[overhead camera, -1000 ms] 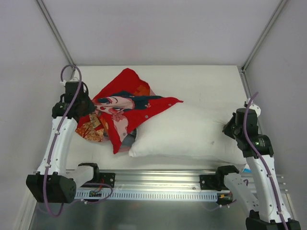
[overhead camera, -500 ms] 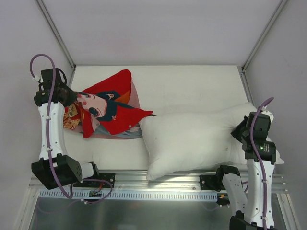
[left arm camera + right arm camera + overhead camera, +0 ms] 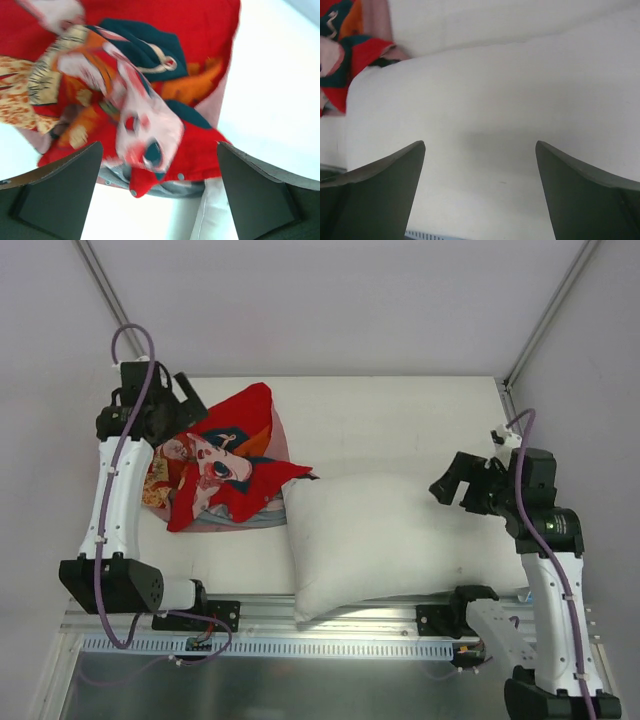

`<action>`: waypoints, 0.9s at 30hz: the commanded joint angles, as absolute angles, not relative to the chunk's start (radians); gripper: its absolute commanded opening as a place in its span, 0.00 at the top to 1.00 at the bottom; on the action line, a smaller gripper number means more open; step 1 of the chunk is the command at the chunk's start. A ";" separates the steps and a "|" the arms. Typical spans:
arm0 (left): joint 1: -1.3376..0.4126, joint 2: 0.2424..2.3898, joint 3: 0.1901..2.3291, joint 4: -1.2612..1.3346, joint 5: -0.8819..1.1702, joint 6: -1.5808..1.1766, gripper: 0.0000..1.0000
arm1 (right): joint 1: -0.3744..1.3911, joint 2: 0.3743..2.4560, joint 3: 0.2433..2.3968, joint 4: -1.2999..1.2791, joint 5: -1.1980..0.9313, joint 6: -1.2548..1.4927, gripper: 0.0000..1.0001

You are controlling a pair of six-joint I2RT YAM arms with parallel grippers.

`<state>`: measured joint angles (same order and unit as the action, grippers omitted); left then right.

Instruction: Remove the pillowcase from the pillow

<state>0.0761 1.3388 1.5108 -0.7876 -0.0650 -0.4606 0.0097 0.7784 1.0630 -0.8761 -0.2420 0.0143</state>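
Note:
The red pillowcase [image 3: 225,460] lies crumpled on the table at the left, its cartoon face up and its snap-button edge toward the pillow. It fills the left wrist view as the pillowcase [image 3: 150,75]. The white pillow [image 3: 385,540] lies bare beside it in the middle, reaching the near edge. Its left corner touches the cover. My left gripper [image 3: 188,400] hovers open above the cover's far left part, its jaws [image 3: 159,145] wide with nothing between them. My right gripper [image 3: 448,485] hangs open over the pillow's right end, with only the pillow [image 3: 495,100] below the spread jaws [image 3: 480,144].
The white table [image 3: 400,420] is walled at the back and both sides. A metal rail [image 3: 330,615] with the arm bases runs along the near edge, and the pillow overlaps it slightly. A strip of the pillowcase [image 3: 345,35] shows at the top left of the right wrist view.
Both grippers have opened and let go. The pillow has dropped flat and sits further left. The cover has settled on the table. Both arms have risen, the left moving toward the back and the right slightly inward.

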 commanded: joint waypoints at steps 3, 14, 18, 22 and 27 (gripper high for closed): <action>-0.069 1.393 1.514 -0.793 -0.118 -0.388 0.01 | 0.312 0.785 1.144 -0.884 -0.264 -0.057 0.04; -0.267 1.613 1.270 -0.749 -0.168 -0.523 0.02 | 1.014 1.124 1.112 -0.905 0.299 0.046 0.04; -0.267 1.738 1.270 -0.726 -0.158 -0.552 0.03 | 1.060 1.319 1.137 -0.907 0.396 0.089 0.04; -0.261 1.798 1.273 -0.698 -0.212 -0.594 0.19 | 1.048 1.400 1.130 -0.850 0.446 0.089 0.02; -0.213 1.799 1.282 -0.695 -0.196 -0.607 0.90 | 0.849 1.413 1.209 -0.812 0.439 0.022 0.99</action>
<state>-0.2504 1.8141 1.2663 -0.7040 -0.1616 -0.5770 0.9817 1.3865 1.1748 -0.8845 0.3676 0.0525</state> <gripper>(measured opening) 0.243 0.165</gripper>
